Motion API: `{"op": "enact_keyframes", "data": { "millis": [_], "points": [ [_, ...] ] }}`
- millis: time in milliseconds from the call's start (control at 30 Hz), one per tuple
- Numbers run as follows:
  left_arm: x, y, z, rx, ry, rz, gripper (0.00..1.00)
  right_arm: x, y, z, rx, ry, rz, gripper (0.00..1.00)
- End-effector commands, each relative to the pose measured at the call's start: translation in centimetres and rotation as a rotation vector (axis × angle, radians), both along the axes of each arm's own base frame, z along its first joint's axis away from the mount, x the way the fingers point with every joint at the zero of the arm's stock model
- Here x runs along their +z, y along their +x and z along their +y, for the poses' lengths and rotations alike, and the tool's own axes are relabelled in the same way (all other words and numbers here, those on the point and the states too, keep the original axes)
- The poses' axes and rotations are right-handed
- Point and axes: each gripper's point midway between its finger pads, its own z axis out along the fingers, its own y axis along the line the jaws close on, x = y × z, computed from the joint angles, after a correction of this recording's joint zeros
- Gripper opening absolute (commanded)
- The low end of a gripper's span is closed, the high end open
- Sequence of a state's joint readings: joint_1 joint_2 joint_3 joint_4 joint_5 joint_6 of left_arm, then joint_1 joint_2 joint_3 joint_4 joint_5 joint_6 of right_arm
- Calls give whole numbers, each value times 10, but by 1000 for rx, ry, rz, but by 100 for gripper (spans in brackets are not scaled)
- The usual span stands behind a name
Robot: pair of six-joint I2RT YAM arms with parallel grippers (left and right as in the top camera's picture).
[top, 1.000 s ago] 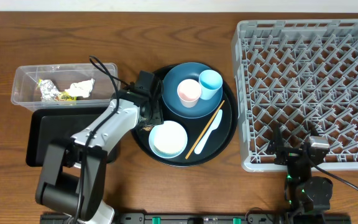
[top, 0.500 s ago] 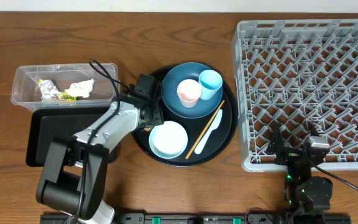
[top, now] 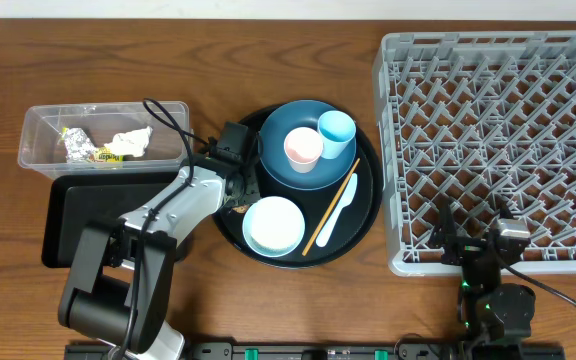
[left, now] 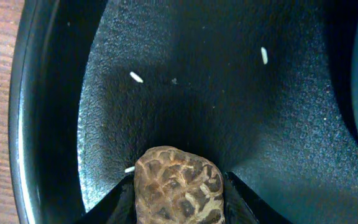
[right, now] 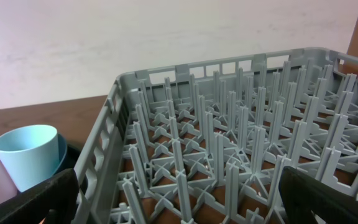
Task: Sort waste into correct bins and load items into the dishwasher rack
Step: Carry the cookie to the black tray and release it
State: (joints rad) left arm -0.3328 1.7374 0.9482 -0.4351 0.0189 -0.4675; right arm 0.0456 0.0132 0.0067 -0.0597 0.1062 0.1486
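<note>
While my left claw [left: 179, 194] sits part-closed, pinching the brown cookie lump [left: 176, 177] on the round black tray [left: 48, 130], I see risk: it may crumble under the squeeze or slip on lift.

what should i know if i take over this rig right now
Left gripper: closed on the brown cookie lump, low over the round black tray.
Right gripper: open, holding nothing, at the near edge of the rack.
Done: wrapper and tissue are in the clear tub.
Left: bin the lump and the rice grains. Blue dish, pink cup, light blue cup, pale bowl, chopstick and spoon all sit on the round tray, none racked yet.
</note>
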Motion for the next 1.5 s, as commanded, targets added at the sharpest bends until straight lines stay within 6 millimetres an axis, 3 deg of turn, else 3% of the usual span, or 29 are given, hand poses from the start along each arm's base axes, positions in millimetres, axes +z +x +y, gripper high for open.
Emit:
{"op": "enact_keyframes", "data": {
  "millis": [0, 233, 433, 567, 700, 967, 1233, 1367, 1467],
  "points": [
    [-3, 0, 2, 1, 14, -1, 40, -2, 0, 0, -1, -12, 6, 99],
    [20, 20, -4, -46, 8, -61, 30, -2, 0, 0, -1, -12, 6, 99],
    [60, 30, -6, -40, -7, -109, 31, -2, 0, 0, -1, -12, 6, 99],
    [88, 33, 6, -11, -10, -132, 29, -2, 0, 0, -1, -12, 6, 99],
    [114, 32, 42, 82, 5, -140, 28, -2, 0, 0, -1, -12, 6, 99],
    [144, 16, 151, 371, 35, -163, 28, -2, 0, 0, -1, -12, 6, 99],
    [134, -20, 253, 678, 61, -107, 28, -2, 0, 0, -1, -12, 6, 99],
    [119, -36, 290, 797, 65, -79, 23, -2, 0, 0, -1, -12, 6, 99],
    [105, -46, 308, 854, 60, -37, 23, -2, 0, 0, -1, -12, 6, 99]
  ]
}}
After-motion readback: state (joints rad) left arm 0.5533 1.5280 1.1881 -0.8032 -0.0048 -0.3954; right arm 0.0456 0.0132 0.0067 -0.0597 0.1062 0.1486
